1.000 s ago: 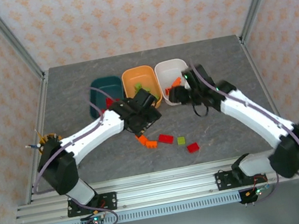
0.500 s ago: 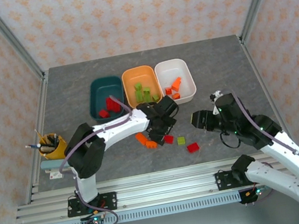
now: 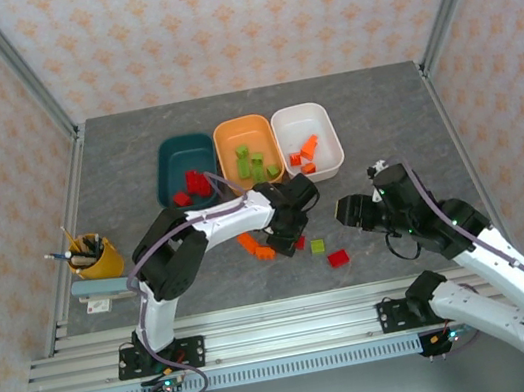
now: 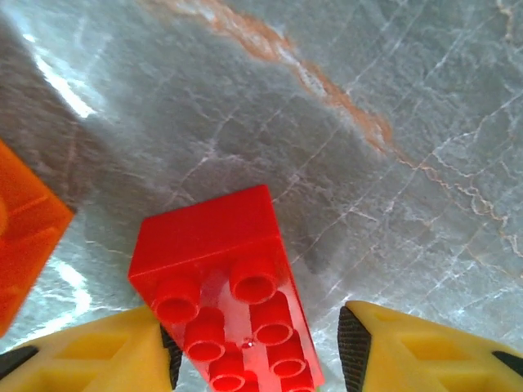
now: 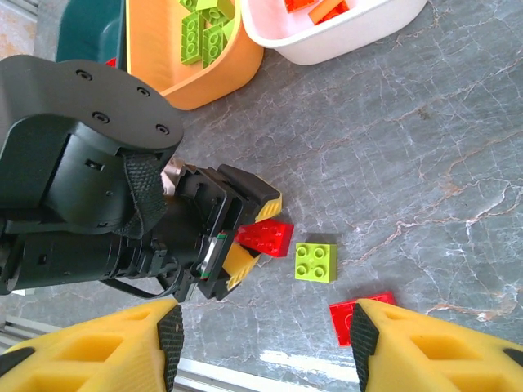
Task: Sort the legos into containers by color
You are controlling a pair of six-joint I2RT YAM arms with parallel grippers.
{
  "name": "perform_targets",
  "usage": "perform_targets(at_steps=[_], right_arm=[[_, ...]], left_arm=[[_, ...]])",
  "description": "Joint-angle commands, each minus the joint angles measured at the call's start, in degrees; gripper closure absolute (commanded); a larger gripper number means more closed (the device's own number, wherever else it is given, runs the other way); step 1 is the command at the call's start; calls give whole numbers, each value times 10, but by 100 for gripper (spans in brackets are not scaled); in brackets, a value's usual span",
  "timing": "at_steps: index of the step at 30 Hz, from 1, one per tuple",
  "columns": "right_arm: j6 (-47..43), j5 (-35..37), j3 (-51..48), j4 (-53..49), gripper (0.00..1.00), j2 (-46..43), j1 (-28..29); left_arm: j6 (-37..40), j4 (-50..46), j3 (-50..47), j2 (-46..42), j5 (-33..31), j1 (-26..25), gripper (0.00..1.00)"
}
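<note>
A glossy red brick point(image 4: 225, 278), studs up, lies near the middle of the table's point(image 3: 380, 114) near edge, straddled by the left gripper's point(image 4: 260, 351) spread jaws, with bare stone toward the right edge, where the right gripper point(image 5: 265, 331) hangs wide apart, empty.

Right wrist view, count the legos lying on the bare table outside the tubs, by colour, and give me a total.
Red legos: 2
Lime green lego: 1
Total: 3
</note>
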Motion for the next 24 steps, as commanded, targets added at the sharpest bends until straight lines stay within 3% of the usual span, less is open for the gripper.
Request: perform_targets(at_steps=[1, 9, 13, 19, 24], right_arm=[[-13, 11, 12, -15, 41, 6, 4], [-26, 6, 16, -15, 41, 13, 3], [-33, -7, 19, -8, 41, 13, 3], [-38, -100, 8, 76, 41, 20, 3], [-57, -174, 7, 171, 41, 66, 16]], left_arm=[[-8, -40, 21, 3, -22, -7, 51], [-2, -36, 23, 19, -26, -6, 76], [38, -72, 63, 5, -73, -3, 78], [165, -174, 142, -45, -180, 29, 80], [323, -228, 152, -96, -237, 102, 84]])
